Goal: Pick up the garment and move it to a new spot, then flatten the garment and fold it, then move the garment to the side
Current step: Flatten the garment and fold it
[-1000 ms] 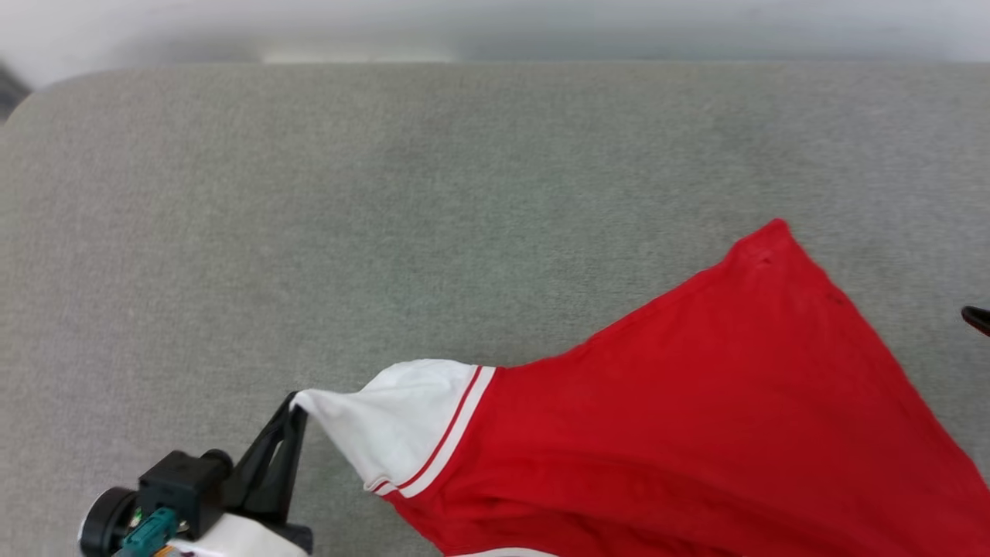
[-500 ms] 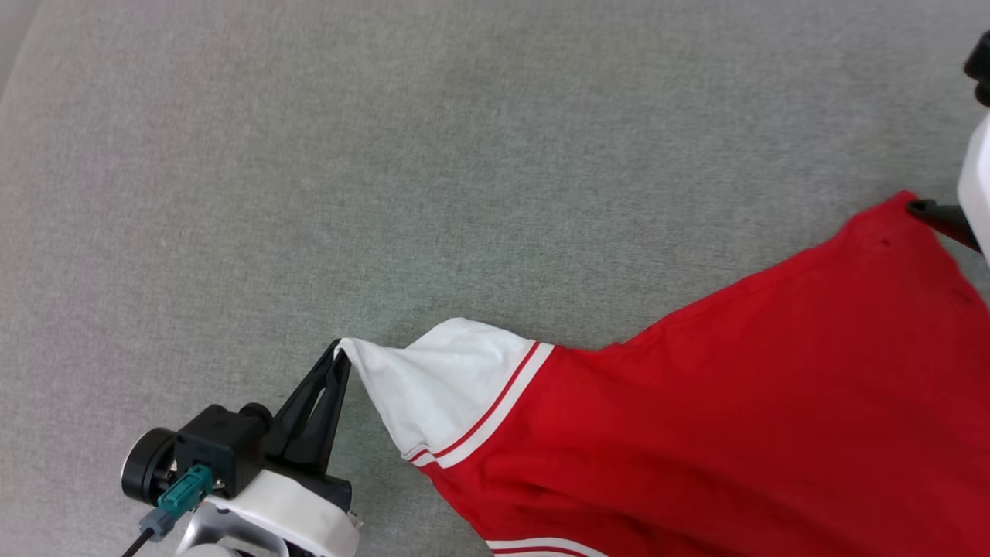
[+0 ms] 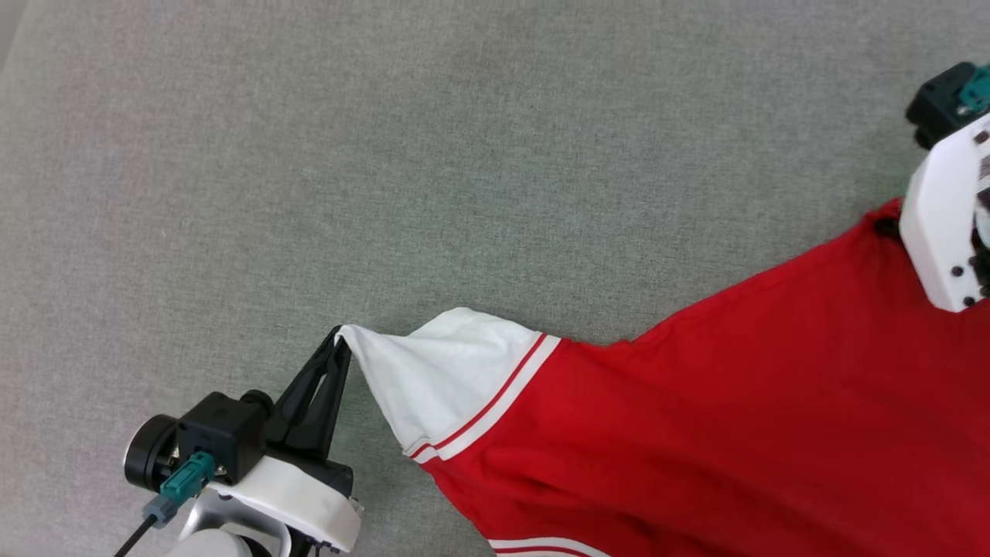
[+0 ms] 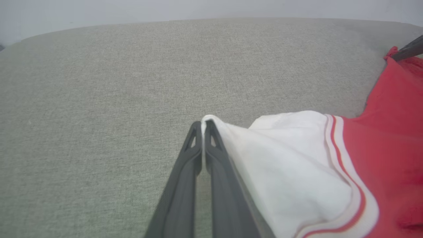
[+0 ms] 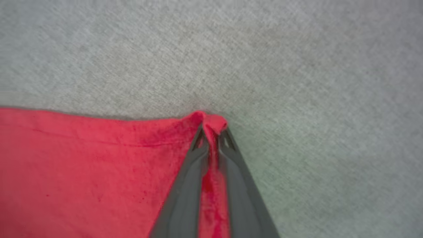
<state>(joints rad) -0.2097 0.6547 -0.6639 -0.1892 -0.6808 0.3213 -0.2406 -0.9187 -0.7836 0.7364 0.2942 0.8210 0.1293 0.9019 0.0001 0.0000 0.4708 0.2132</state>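
The garment (image 3: 735, 402) is a red jersey stretched over the grey surface, with its white sleeve (image 3: 433, 379) and red-and-white trim pointing left. Its letters and number are hidden. My left gripper (image 3: 338, 336) sits at the lower left, shut on the sleeve's tip; the left wrist view shows the white cloth pinched between the fingers (image 4: 203, 123). My right gripper (image 3: 889, 226) is at the right edge, partly under its white wrist, shut on a red corner of the garment. In the right wrist view that corner (image 5: 213, 122) bunches between the closed fingers.
A grey fabric surface (image 3: 464, 155) spreads wide beyond and left of the garment. Its rounded far edge (image 4: 165, 23) meets a pale wall in the left wrist view. The surface's left edge shows at the top left corner (image 3: 9, 46).
The head camera has tilted and shifted. My right gripper came in from the right and closed on the garment's red corner. The left gripper has kept its hold on the sleeve.
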